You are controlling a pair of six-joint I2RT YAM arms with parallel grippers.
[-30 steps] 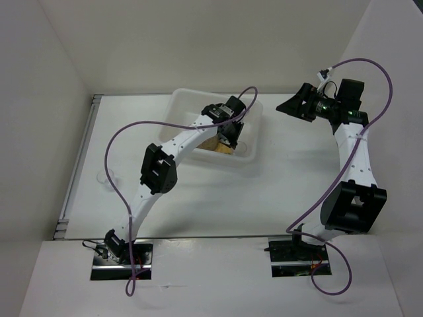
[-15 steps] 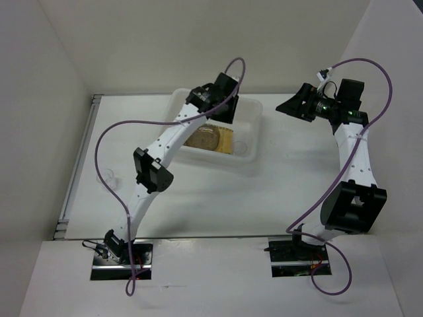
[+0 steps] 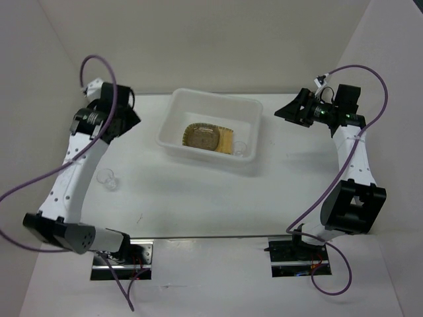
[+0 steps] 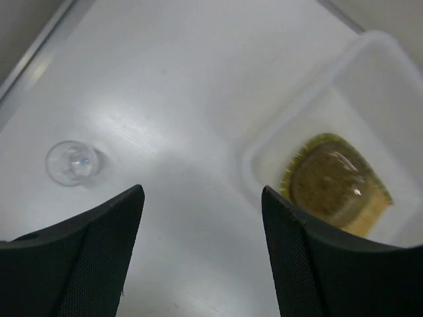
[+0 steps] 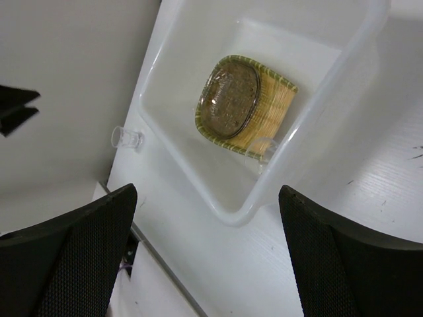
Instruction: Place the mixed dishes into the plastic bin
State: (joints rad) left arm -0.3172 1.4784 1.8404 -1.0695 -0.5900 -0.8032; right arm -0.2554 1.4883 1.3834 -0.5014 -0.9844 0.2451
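Note:
The plastic bin (image 3: 176, 105) stands at the back middle of the table. In it lies the yellow fan-shaped plate (image 3: 226, 142) with a grey-brown saucer (image 3: 202, 137) on top, and a clear glass cup (image 3: 239, 148) beside them. Another clear cup (image 3: 107, 178) stands on the table at the left. My left gripper (image 3: 129, 120) is open and empty, raised left of the bin; its view shows the cup (image 4: 69, 162), the bin (image 4: 291, 112) and the saucer (image 4: 330, 185). My right gripper (image 3: 283, 112) is open and empty, raised right of the bin (image 5: 198, 178).
White walls close in the table at the back and both sides. A metal rail (image 3: 78, 158) runs along the left edge. Purple cables (image 3: 370, 72) loop from both arms. In the right wrist view the table cup (image 5: 125, 139) shows beyond the bin.
My left arm has pulled out of the bin and swung far left, open and empty. The saucer stays on the plate in the bin. The right arm has barely moved.

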